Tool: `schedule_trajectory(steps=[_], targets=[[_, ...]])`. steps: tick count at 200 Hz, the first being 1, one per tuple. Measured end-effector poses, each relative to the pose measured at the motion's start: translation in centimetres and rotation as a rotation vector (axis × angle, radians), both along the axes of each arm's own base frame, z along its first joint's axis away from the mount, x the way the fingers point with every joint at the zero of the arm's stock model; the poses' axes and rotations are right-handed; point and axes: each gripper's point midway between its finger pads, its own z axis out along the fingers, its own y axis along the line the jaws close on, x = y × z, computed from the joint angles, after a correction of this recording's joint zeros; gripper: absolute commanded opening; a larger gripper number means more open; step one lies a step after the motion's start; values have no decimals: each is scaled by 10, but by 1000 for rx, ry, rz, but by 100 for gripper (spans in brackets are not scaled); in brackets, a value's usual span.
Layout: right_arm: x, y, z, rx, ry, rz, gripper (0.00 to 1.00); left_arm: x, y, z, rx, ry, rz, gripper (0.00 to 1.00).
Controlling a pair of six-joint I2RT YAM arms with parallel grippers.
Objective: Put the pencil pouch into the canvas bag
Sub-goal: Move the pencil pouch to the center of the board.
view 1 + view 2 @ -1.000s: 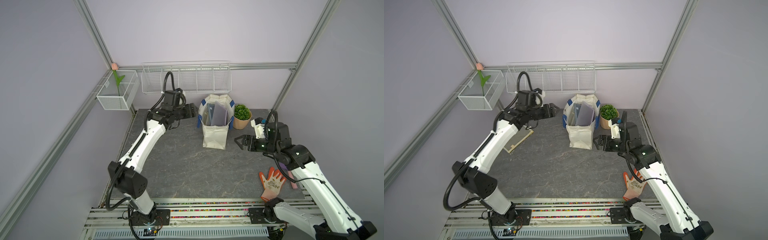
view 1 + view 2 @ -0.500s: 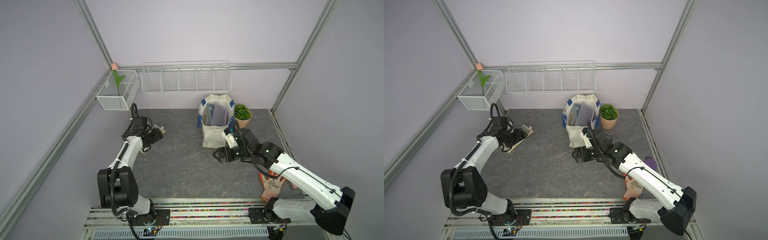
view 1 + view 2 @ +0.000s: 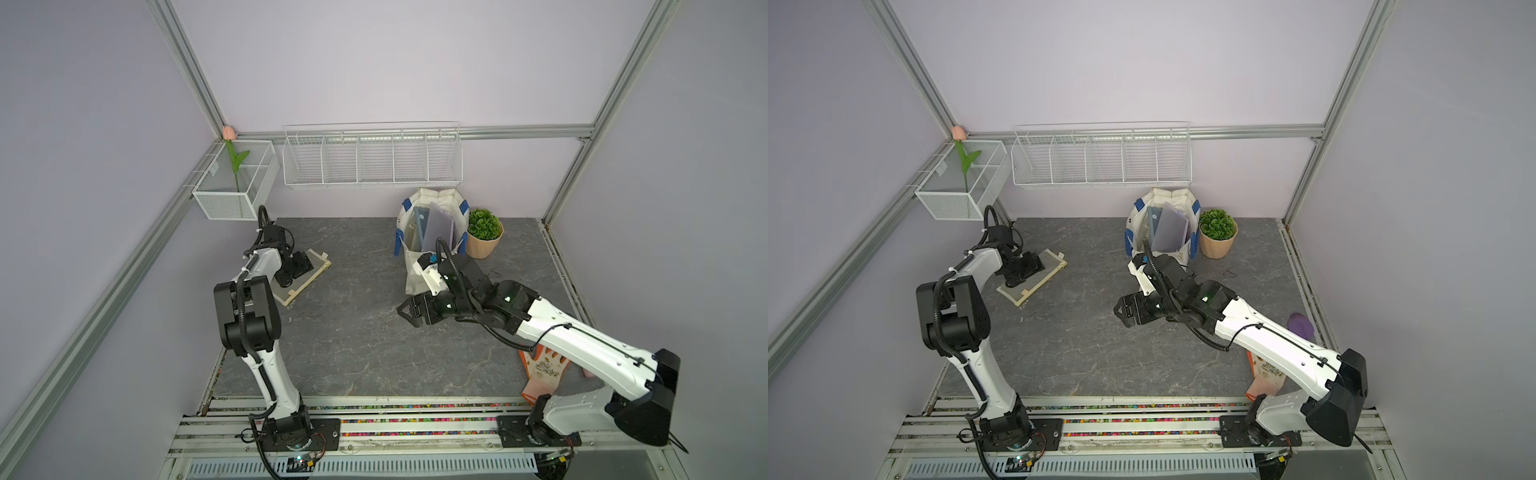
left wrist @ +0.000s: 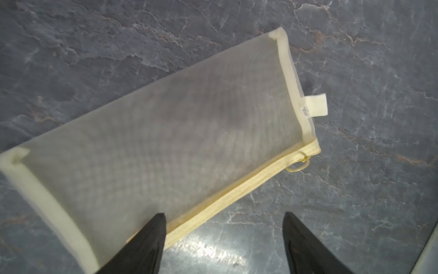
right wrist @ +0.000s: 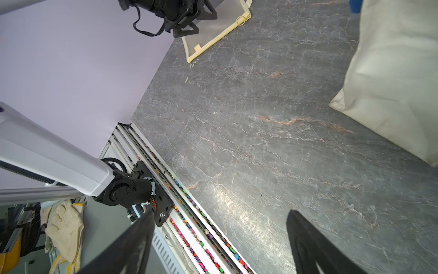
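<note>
Pencil pouch (image 4: 161, 132): handling and clearances

Pencil pouch location: flat on the bench (image 3: 353, 332), close to the left edge by the wall and well apart from the canvas bag (image 3: 412, 274).

Handling: I judge it light, limp and empty-looking. It is thin see-through mesh with a cream fabric border and a zip along one long side. The mesh will probably sag and fold when lifted, so I would pinch the stiffer zip edge near its middle, not the ring pull (image 4: 298, 163).

Left jaws: wide apart, holding nothing. In the left wrist view one finger (image 4: 151, 237) is over the mesh and its partner is over bare bench, so they straddle the zip edge. I cannot tell whether the tips touch down.

Right jaws: also spread wide and empty, over bare bench near the bag's front.

Clearances: the bench between pouch and bag is bare. The bag's mouth is partly filled by upright folders (image 3: 436, 226). A wire shelf (image 3: 372, 156) hangs above it, and a potted plant (image 3: 484, 235) stands just beside it. I expect the free side of the mouth to be the safest entry.
</note>
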Motion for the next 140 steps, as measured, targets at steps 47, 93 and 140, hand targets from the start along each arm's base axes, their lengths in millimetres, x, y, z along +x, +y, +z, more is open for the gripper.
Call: schedule_trajectory(steps=[47,93,140], targets=[[0,4,-2,-1,5,4,89,-6,-6,-24,-31,55,-12,67],[12,17,7,38,-5,4,89,-15,-11,-33,-56,78,-16,66],[17,17,9,56,-3,1,89,-31,-19,-33,-99,77,-17,65]])
